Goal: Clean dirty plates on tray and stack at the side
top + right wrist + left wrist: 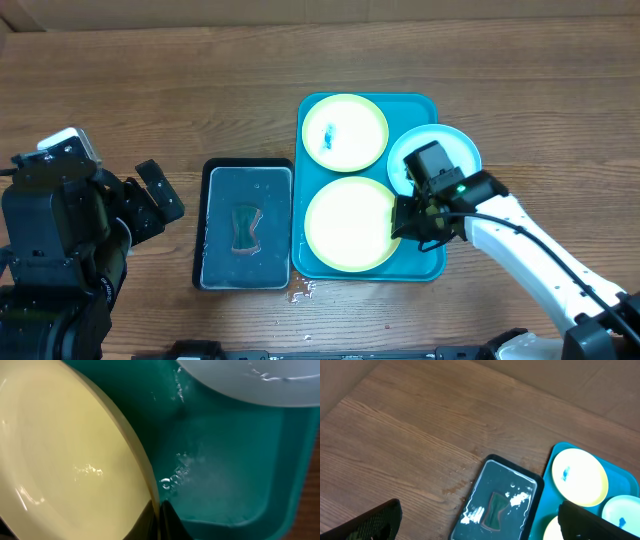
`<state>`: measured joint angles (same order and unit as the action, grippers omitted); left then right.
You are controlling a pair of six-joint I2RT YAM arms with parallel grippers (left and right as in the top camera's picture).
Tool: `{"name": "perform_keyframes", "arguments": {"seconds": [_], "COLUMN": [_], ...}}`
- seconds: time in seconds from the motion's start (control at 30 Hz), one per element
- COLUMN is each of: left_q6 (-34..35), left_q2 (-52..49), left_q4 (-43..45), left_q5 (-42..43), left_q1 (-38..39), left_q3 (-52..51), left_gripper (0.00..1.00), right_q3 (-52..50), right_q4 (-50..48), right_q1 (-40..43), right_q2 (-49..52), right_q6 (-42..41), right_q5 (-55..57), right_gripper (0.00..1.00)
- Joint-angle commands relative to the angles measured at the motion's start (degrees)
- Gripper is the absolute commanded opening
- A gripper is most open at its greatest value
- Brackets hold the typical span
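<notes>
The turquoise tray holds three plates. A yellow-green plate with a blue smear lies at its far end. A second yellow-green plate lies at the near end. A light-blue plate rests on the tray's right rim. My right gripper is shut on the right rim of the near yellow-green plate; its fingers pinch the rim, and the plate looks tilted over the wet tray floor. My left gripper is open and empty, left of the tray.
A black tray with water and a dark green sponge stands left of the turquoise tray; it also shows in the left wrist view. Water drops lie on the wooden table by the trays' near edges.
</notes>
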<state>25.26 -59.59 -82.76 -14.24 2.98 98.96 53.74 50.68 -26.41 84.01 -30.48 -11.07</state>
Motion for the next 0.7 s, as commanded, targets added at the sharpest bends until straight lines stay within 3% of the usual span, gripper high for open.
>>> {"name": "perform_keyframes", "arguments": {"seconds": [0.0, 0.1, 0.43, 0.67], "left_q6": [-0.4, -0.4, -0.4, -0.4], "left_q2": [0.0, 0.0, 0.0, 0.0], "left_q4": [0.2, 0.2, 0.2, 0.2], "left_q5": [-1.0, -1.0, -1.0, -1.0], "left_q1": [-0.3, -0.3, -0.3, -0.3], "left_q3": [0.8, 0.8, 0.8, 0.8], "left_gripper": [1.00, 1.00, 1.00, 1.00], "right_q3": [-1.5, -1.6, -2.2, 2.9], "right_q4": [-3.8, -4.0, -3.9, -3.2], "right_q1": [-2.3, -2.5, -2.0, 6.5], "right_q2": [-0.6, -0.5, 0.9, -7.5], "right_q6": [-4.3, -8.5, -8.6, -4.6], "right_q5": [0.8, 5.0, 6.6, -0.7], "right_gripper": [0.04, 0.04, 0.04, 0.04]}}
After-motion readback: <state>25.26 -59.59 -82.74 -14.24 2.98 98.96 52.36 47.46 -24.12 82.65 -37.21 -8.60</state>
